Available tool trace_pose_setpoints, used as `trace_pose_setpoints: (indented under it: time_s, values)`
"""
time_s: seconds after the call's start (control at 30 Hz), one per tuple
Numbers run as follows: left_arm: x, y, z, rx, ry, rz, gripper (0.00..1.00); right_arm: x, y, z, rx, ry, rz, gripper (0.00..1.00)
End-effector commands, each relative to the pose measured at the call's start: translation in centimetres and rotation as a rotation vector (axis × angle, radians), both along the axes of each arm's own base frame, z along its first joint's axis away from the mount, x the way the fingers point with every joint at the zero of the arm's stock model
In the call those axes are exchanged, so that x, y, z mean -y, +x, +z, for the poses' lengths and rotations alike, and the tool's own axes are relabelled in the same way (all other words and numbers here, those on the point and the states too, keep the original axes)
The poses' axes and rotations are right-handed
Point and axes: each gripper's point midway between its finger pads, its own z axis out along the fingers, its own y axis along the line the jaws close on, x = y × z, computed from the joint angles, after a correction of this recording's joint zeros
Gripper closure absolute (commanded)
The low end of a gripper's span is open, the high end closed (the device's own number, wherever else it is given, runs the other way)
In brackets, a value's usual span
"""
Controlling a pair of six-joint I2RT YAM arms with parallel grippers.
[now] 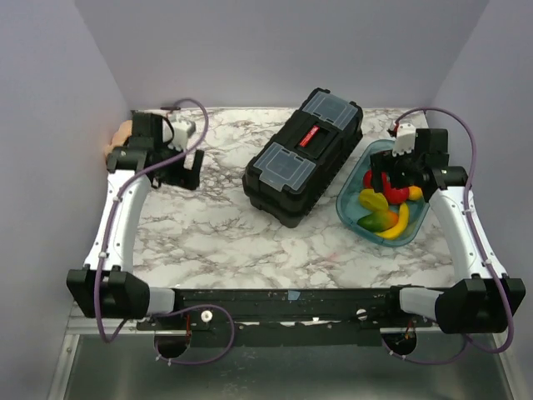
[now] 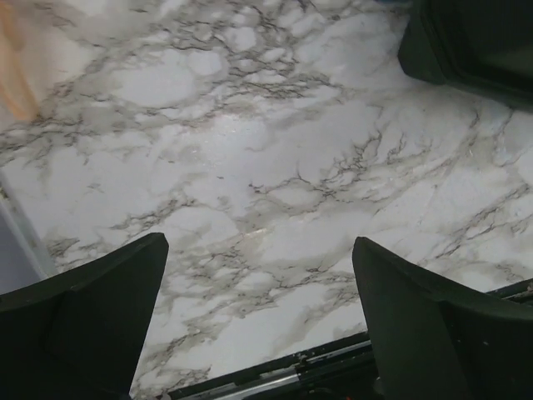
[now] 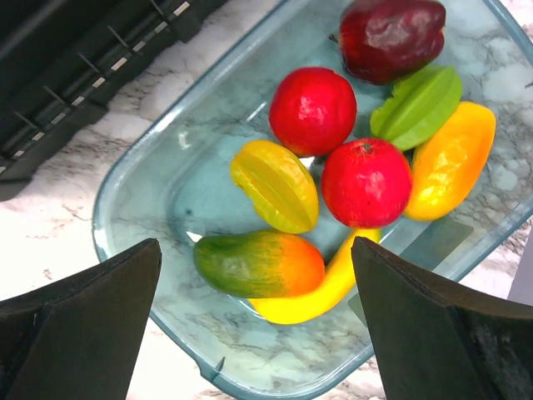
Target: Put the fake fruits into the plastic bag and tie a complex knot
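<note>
The fake fruits point(image 1: 385, 208) lie in a translucent blue tray point(image 1: 350, 190) at the right. The right wrist view shows a green-orange mango point(image 3: 258, 262), a yellow banana point(image 3: 326, 287), a yellow starfruit point(image 3: 275, 185), two round red fruits point(image 3: 312, 110), a green starfruit point(image 3: 416, 104), an orange-yellow fruit point(image 3: 450, 158) and a dark red apple point(image 3: 391, 35). My right gripper point(image 3: 256, 250) hovers open above the mango, also seen from the top point(image 1: 391, 179). My left gripper point(image 1: 185, 171) is open and empty over bare marble point(image 2: 260, 242). A peach bit of the plastic bag point(image 1: 122, 135) shows behind the left arm. No knot is visible.
A black toolbox point(image 1: 304, 154) with clear-lidded compartments lies diagonally mid-table, between the arms, close beside the tray's left rim point(image 3: 166, 150). Its corner shows in the left wrist view point(image 2: 475, 42). Grey walls enclose the table on three sides.
</note>
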Motion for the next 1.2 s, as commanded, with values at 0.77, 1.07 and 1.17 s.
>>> trace_pose_setpoints:
  time_s: [0.77,1.07,1.17]
  values:
    - [-22.2,20.6,-10.4,-0.118,0.316,0.220,0.03,-6.5,0.0,11.0,0.170,0.276,0.254,0.00]
    - [-19.8,20.3,-12.1,-0.128,0.209,0.115,0.58,-6.6,0.6,12.5,0.198,0.295,0.239,0.00]
    - [-17.7,19.5,-10.5,-0.115,0.139,0.074,0.92,-7.0,0.6,12.5,0.205,0.314,0.247,0.00]
